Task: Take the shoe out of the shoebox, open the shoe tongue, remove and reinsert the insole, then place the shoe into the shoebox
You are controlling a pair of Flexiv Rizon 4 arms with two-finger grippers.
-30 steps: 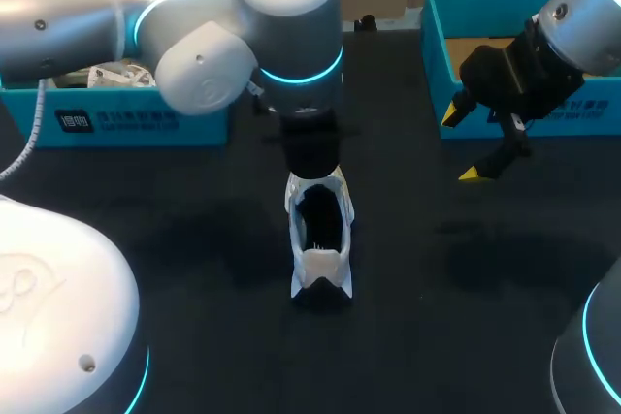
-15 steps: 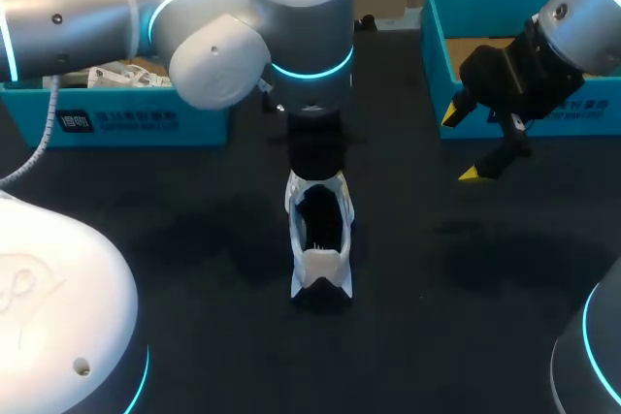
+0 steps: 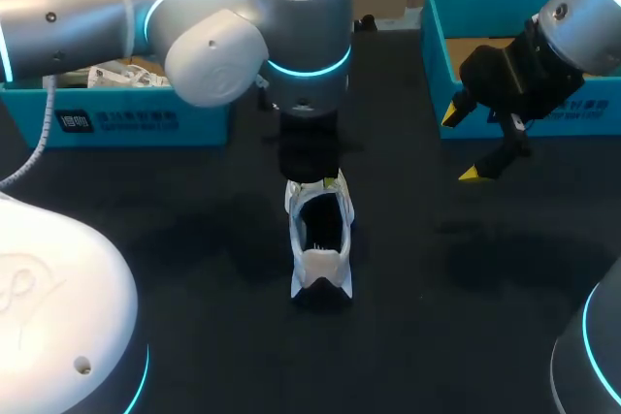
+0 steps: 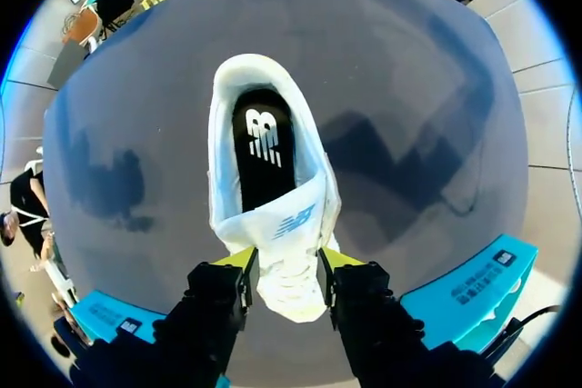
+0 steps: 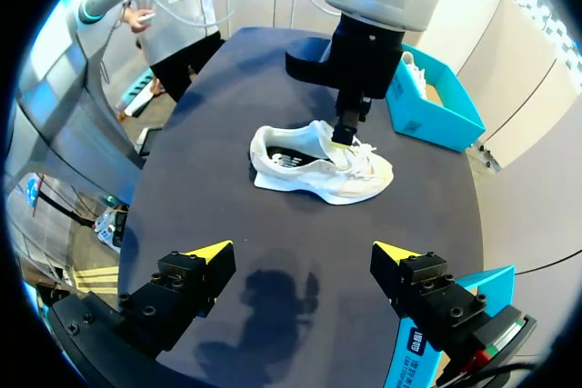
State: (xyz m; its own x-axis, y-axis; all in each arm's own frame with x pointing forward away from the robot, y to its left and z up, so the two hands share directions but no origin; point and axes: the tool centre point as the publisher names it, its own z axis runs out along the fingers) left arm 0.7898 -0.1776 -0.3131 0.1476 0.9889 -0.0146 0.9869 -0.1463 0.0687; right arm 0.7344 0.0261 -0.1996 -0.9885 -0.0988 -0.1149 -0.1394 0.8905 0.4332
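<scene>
Tongue-opening step, I'd say: the left pincer (image 4: 286, 259) pinches the shoe (image 3: 316, 264) at its laced front, and the right pincer (image 5: 302, 250) hangs spread. Next comes gripping the insole (image 4: 264, 156).

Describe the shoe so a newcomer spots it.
On the dark table, midway across and nearer than the left blue box and right blue box, lies one white shoe. It alone sits on open tabletop, black insole showing, its laced front between the left arm's jaws.

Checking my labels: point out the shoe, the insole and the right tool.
shoe (image 3: 319, 265), head view, white heel.
insole (image 4: 264, 170), left wrist view, black middle.
right tool (image 5: 300, 251), right wrist view, midway between tips.
</scene>
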